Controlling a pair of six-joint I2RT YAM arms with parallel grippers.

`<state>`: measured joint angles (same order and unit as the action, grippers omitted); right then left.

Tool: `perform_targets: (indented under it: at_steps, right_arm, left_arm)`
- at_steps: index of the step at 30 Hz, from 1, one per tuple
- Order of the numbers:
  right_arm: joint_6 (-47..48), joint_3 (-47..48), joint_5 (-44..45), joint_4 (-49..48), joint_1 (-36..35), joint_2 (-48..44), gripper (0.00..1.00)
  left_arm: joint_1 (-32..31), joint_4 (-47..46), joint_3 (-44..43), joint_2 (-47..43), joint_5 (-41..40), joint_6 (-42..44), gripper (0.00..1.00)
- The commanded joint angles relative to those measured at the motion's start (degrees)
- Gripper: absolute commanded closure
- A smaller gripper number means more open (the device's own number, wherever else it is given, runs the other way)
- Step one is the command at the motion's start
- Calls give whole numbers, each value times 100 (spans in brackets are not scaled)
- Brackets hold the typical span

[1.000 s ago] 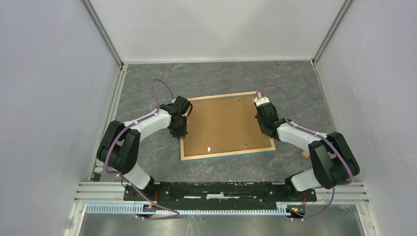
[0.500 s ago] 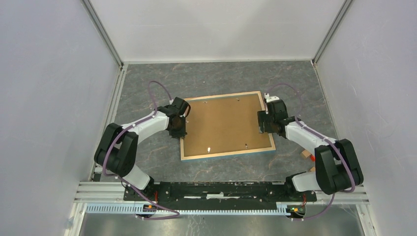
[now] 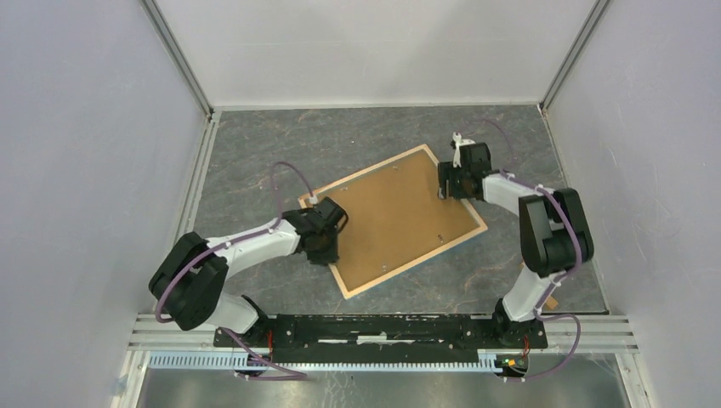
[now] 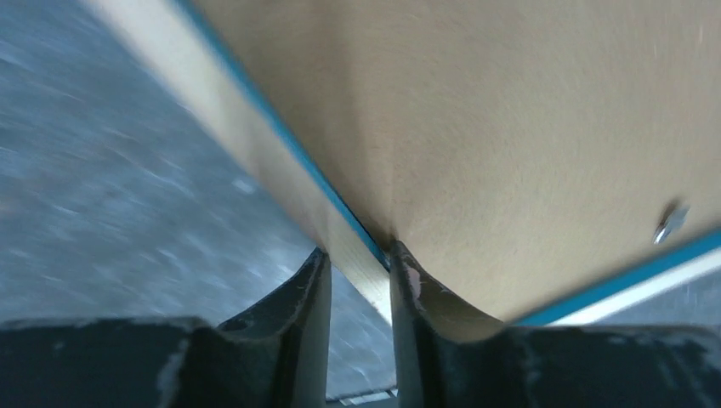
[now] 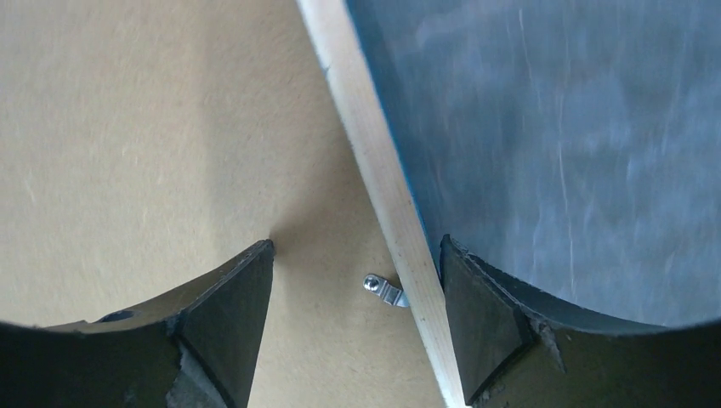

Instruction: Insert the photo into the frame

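Note:
The frame lies face down and skewed on the table, its light wood rim around the brown backing board. The photo is hidden. My left gripper is at the frame's near-left edge. In the left wrist view the gripper is shut on the frame's rim, one finger outside and one on the backing board. My right gripper is at the far-right edge. In its wrist view it stands open astride the rim and a metal clip.
The frame rests on a dark grey marbled table enclosed by white walls on three sides. A small tan object lies near the right arm's base. An aluminium rail runs along the near edge.
The frame has swung so its near-left corner came toward the arms, drawn by my left gripper. My right gripper has opened and moved to the far-right edge.

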<state>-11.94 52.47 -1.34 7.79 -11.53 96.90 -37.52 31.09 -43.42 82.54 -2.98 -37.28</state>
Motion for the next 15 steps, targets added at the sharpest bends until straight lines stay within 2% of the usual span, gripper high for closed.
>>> perform_targets:
  at_steps: [1,2,4,7,9,11,15]
  right_arm:
    - [200,1449,-1839,306,-588,743,24]
    - [316,1893,-1888,647,-616,957,24]
    - [532,2703,-1321,1421,-669,1197,23]
    - [654,4007,-110,2649,-665,1404,21]
    - [654,4358,626,3122,-666,1238,18]
    - [577,3970,1012,3128,-662,776,11]
    - [15,2221,1123,2587,-652,-397,9]
  left_arm:
    - [-1440,-777,186,177,1563,-1320,62]
    - [-1593,-925,152,148,1633,-1368,57]
    - [-1678,-1052,25,52,1893,-1204,44]
    - [-1660,-870,-288,-395,1871,-642,14]
    - [-1468,-535,-684,-717,1759,-175,2]
    - [-1080,-179,-1079,-856,1812,251,0]
    - [225,486,-1709,-742,1603,880,0]
